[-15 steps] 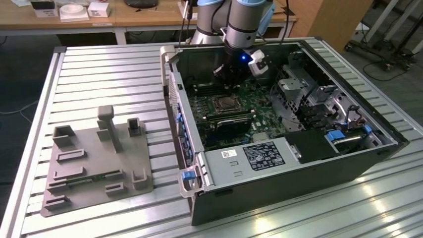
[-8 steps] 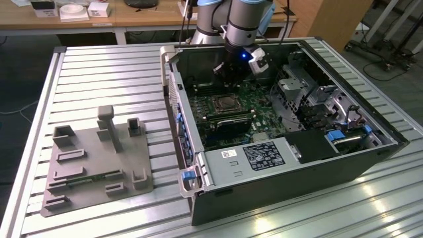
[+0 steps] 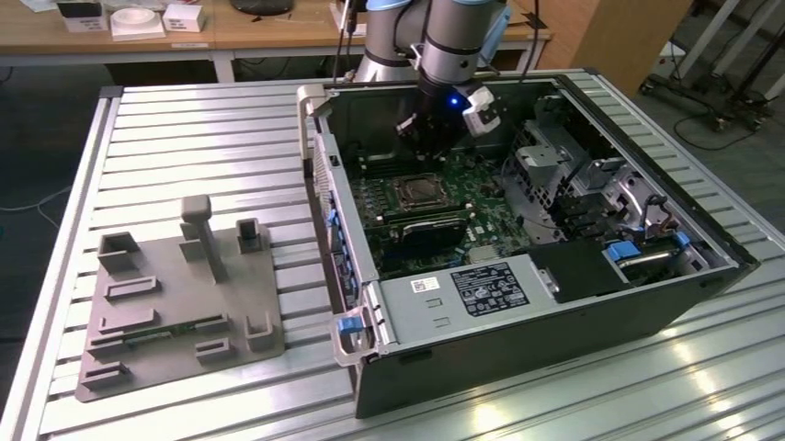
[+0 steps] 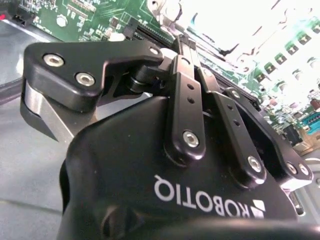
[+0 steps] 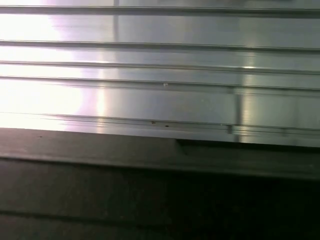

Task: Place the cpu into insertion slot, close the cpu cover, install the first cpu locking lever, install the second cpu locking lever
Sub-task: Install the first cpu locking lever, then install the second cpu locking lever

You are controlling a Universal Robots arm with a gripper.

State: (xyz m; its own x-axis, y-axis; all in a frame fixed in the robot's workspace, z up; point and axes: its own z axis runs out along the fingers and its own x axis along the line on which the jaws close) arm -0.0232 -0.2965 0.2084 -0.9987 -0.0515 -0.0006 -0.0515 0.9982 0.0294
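Pincer hangs above the board, insertion slot just beside it.

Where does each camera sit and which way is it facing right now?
Exterior view: off the arm, above, looking down on the open computer case; the arm and gripper hang over the motherboard.
Second wrist view: on the arm, looking along the gripper to the motherboard, as outside.
First wrist view: faces the ribbed metal table.
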